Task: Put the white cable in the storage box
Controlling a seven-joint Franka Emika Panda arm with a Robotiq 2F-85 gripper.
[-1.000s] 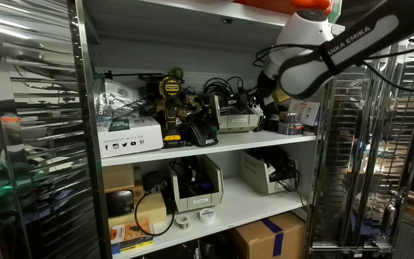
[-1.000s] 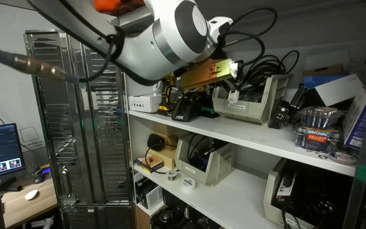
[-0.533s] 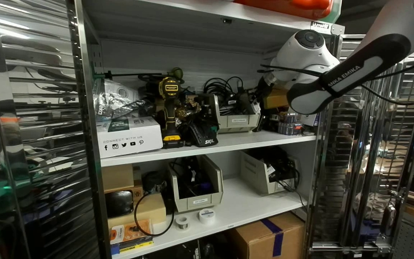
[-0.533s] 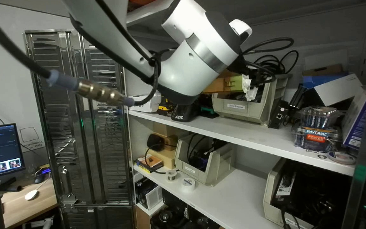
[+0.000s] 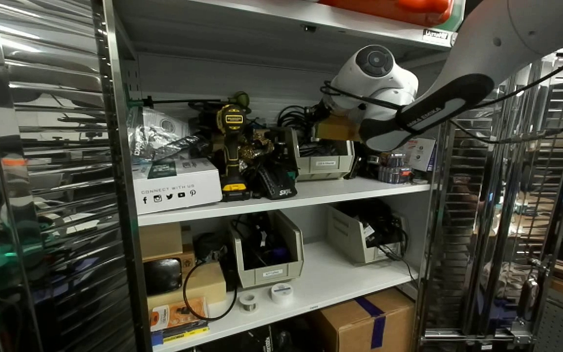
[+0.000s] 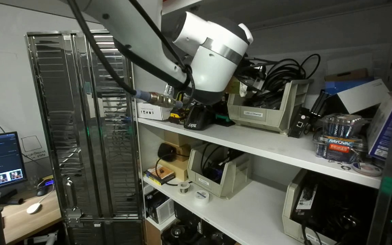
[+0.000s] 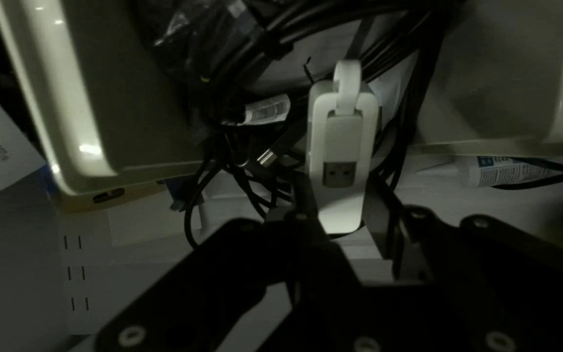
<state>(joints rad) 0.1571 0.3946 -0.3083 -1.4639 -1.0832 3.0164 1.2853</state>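
The white cable [image 7: 342, 139], a flat white USB adapter with a short looped lead, sits between the fingers of my gripper [image 7: 341, 198] in the wrist view. Both fingertips press against its sides. The storage box is a grey-beige bin on the upper shelf, labelled USB & Ethernet in an exterior view [image 6: 254, 118]; it also shows in an exterior view [image 5: 324, 168] and the wrist view [image 7: 74, 146]. It holds black cables. My gripper [image 6: 253, 76] hangs over the box, partly hidden among its own wires; the white cable is hard to make out there.
Coiled black cables [image 6: 284, 73] rise above the box. A drill [image 5: 231, 146] and a black charger [image 6: 199, 117] stand on one side. Battery packs [image 6: 340, 136] and a small black device [image 6: 298, 124] stand on the other. Another shelf lies above the arm.
In an exterior view the arm has swung left, bringing the gripper from the box's right edge to above it. The gripper stays shut on the white cable.
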